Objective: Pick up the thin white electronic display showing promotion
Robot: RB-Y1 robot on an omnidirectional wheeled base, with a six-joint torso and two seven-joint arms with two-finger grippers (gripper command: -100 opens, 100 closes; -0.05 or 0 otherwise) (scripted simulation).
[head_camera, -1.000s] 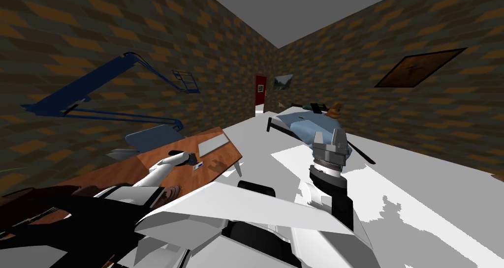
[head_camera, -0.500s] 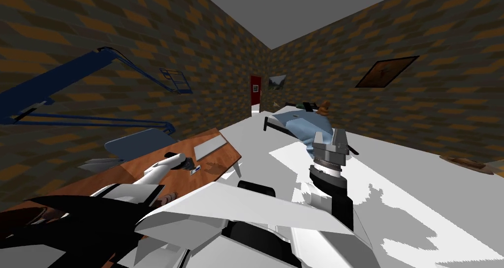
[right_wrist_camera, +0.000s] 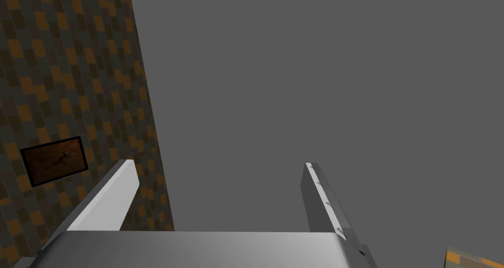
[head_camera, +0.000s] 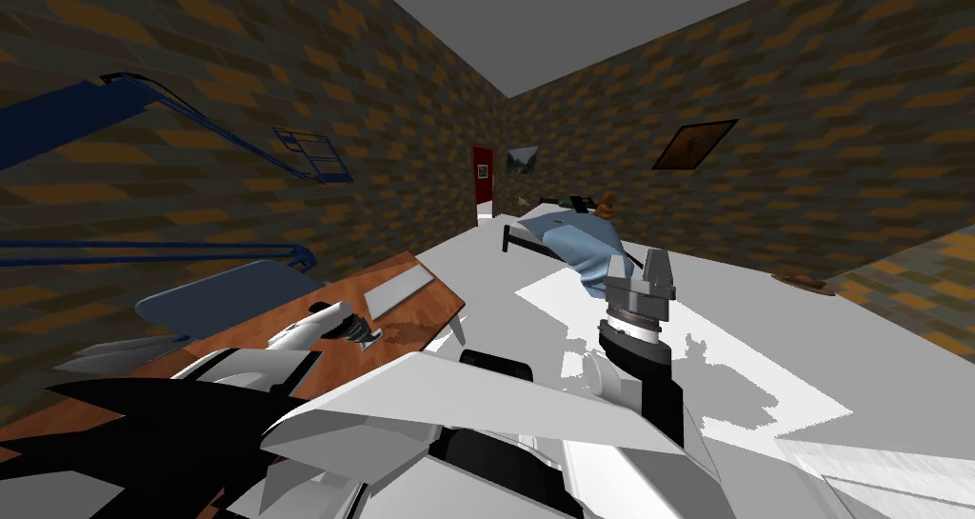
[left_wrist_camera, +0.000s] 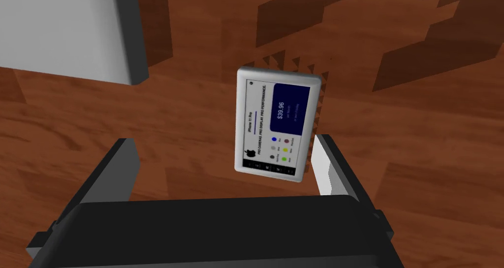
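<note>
- over the wooden table [left_wrist_camera: 418, 132], the left gripper [left_wrist_camera: 224, 144] points down at the top, its two fingers spread wide with nothing pinched between them.
- the thin white display [left_wrist_camera: 278, 125] lies flat on the wood, screen up, showing a dark blue panel with "$39.96" and rows of coloured dots.
- it sits between the fingers but off centre: one long edge is just beside one finger [left_wrist_camera: 322, 164], and i cannot tell whether they touch; a broad strip of bare wood separates the other edge from the other finger.
- a flat light grey slab [left_wrist_camera: 59, 29] lies beyond the display, its corner apart from it with bare wood between.
- from the head view, the display lies near the table's edge on the floor side.
- the right gripper [head_camera: 646, 275] is raised over the white floor [head_camera: 762, 332], well apart from the table, fingers spread and holding nothing.
</note>
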